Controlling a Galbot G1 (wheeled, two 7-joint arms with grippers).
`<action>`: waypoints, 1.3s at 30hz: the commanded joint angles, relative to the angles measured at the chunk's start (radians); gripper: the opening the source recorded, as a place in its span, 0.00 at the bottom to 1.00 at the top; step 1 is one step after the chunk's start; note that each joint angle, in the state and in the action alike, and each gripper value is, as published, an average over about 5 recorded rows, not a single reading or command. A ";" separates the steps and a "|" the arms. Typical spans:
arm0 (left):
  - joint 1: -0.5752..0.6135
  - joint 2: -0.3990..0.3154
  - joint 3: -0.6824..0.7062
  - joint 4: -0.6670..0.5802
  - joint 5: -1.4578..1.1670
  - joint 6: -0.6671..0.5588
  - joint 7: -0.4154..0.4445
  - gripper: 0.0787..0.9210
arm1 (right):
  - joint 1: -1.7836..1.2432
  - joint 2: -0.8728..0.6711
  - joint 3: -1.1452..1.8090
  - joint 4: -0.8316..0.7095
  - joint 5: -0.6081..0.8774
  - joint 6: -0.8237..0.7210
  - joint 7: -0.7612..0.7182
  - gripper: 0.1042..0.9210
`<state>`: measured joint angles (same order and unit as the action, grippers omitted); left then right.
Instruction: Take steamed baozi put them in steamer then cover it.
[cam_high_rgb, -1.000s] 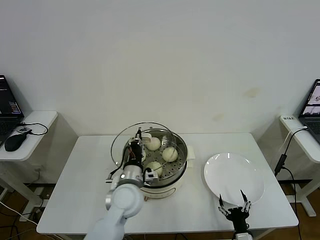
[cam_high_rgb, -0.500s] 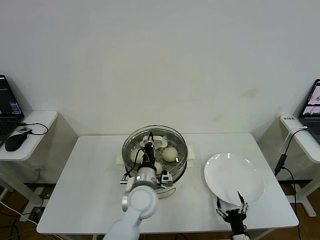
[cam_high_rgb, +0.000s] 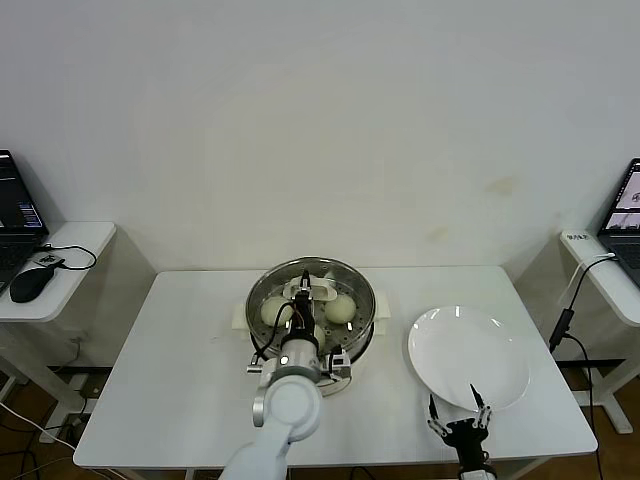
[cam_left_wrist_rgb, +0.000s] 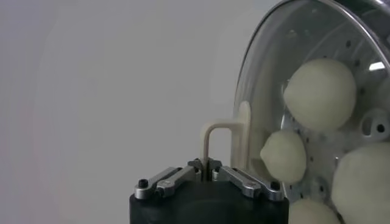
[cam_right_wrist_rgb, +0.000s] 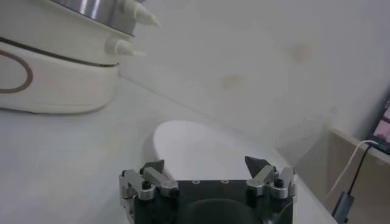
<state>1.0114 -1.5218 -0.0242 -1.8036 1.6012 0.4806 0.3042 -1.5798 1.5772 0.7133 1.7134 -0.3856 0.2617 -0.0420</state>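
The left gripper (cam_left_wrist_rgb: 207, 172) pinches the glass cover's (cam_high_rgb: 310, 295) bar handle (cam_left_wrist_rgb: 226, 137) over the steamer (cam_high_rgb: 362, 325), baozi (cam_left_wrist_rgb: 321, 94) inside. It should settle level before release. The right gripper (cam_high_rgb: 455, 415) waits, spread, by the plate (cam_high_rgb: 500, 360).

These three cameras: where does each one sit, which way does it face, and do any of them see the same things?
Head view: high on the robot, looking down at the table; shows the left arm's tool on the cover over the steamer, and the right tool near the plate.
Left wrist view: behind the left tool, shut on the cover's handle; steamed baozi beneath.
Right wrist view: behind the open right tool, facing the plate.
Shared: steamer and plate.
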 joint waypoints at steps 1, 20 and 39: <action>0.005 -0.012 -0.001 0.015 0.020 -0.004 -0.003 0.06 | -0.001 0.001 -0.003 -0.002 -0.002 0.002 0.000 0.88; 0.033 -0.023 -0.013 -0.014 -0.002 -0.025 -0.018 0.12 | -0.004 0.000 -0.011 0.001 -0.007 0.000 -0.001 0.88; 0.506 0.328 -0.284 -0.528 -0.852 -0.160 -0.393 0.76 | -0.032 -0.006 -0.005 0.018 0.014 -0.002 -0.010 0.88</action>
<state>1.1997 -1.4202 -0.1032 -2.0422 1.4037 0.4267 0.2157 -1.6003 1.5757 0.7035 1.7223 -0.3880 0.2605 -0.0472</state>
